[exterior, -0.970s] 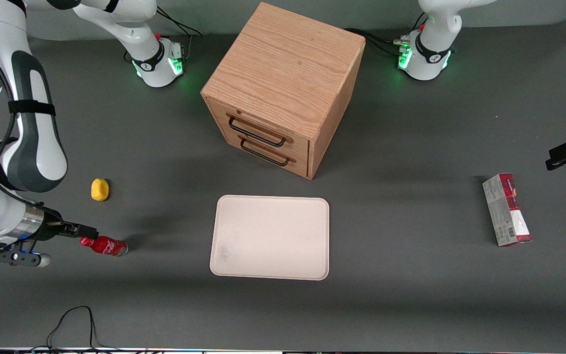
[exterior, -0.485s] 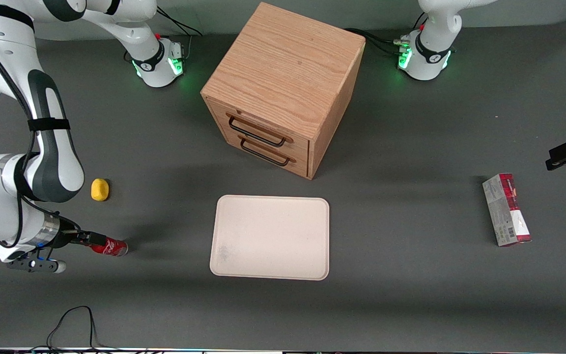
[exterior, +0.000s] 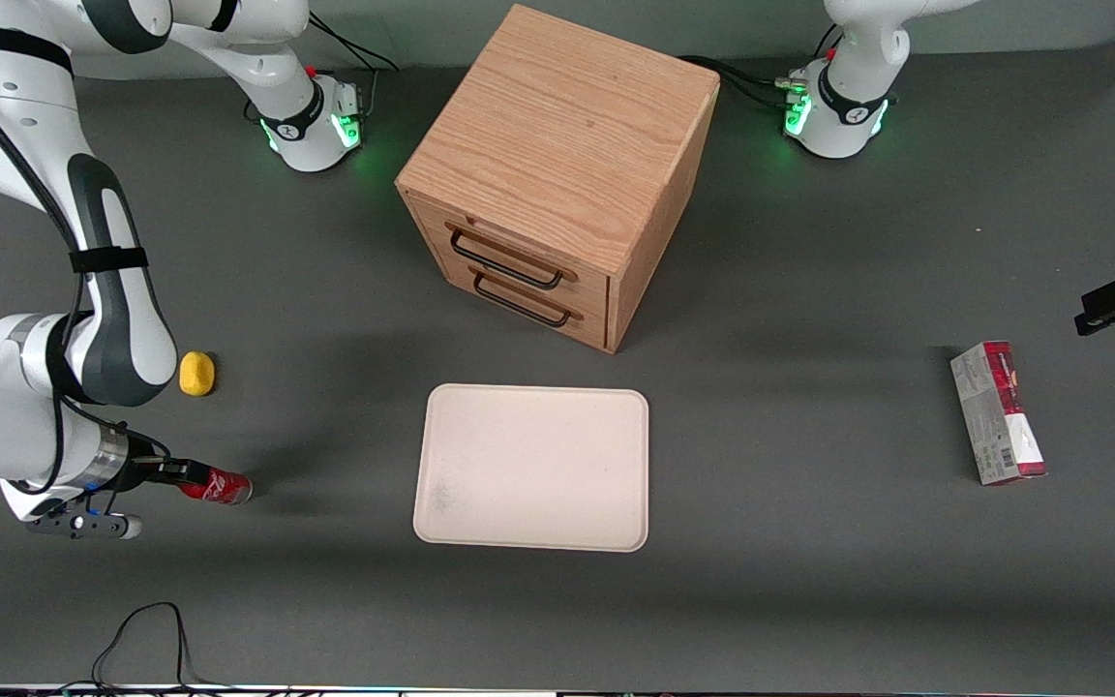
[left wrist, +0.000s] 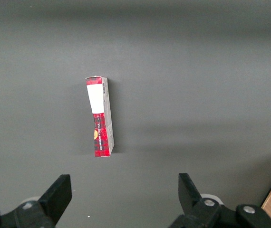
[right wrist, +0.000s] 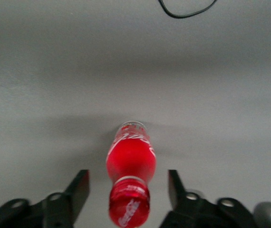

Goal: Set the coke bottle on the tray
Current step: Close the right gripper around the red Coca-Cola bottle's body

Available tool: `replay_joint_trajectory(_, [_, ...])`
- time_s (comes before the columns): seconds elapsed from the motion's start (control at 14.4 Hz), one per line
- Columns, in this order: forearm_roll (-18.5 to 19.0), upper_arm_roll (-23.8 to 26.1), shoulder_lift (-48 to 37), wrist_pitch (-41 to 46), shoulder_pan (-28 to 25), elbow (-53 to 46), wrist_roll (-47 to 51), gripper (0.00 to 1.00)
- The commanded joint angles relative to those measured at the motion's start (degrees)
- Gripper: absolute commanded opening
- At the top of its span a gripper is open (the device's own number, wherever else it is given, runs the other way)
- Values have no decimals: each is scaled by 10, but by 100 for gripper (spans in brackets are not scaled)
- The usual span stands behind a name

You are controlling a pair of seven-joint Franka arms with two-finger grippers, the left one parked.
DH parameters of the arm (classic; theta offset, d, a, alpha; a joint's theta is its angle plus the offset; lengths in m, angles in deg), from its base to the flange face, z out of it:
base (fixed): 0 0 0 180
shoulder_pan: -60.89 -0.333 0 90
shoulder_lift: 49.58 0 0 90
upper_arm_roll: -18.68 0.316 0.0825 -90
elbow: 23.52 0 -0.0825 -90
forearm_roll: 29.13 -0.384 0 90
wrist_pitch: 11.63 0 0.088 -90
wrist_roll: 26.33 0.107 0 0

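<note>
- Since a moment ago, my pincer (exterior: 192, 473) came down over the coke bottle (exterior: 219, 486) standing on the bench (exterior: 809, 581).
- Fingers (right wrist: 81, 185) spread, straddling its neck, not yet clenched.
- Closing comes next; the tray (exterior: 533, 468) waits well past the bottle's base.

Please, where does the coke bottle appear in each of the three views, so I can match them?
Front view: bottle stands on the table at the working arm's end, cap at the pincer.
Right wrist view: bottle between the open pincer's fingers.
Left wrist view: not in it.
Shared landmark: the pincer around the cap.
</note>
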Motion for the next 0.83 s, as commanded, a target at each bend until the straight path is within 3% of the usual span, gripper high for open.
replay_joint_trajectory(0.0, [9, 4, 0, -10, 8, 2, -14, 31])
replay_joint_trajectory(0.14, [10, 4, -1, -9, 8, 0, -17, 0])
replay_joint_trajectory(0.55, [1, 3, -32, 4, 10, -5, -18, 0])
replay_joint_trajectory(0.76, [6, 2, -89, 97, 1, -36, -18, 0])
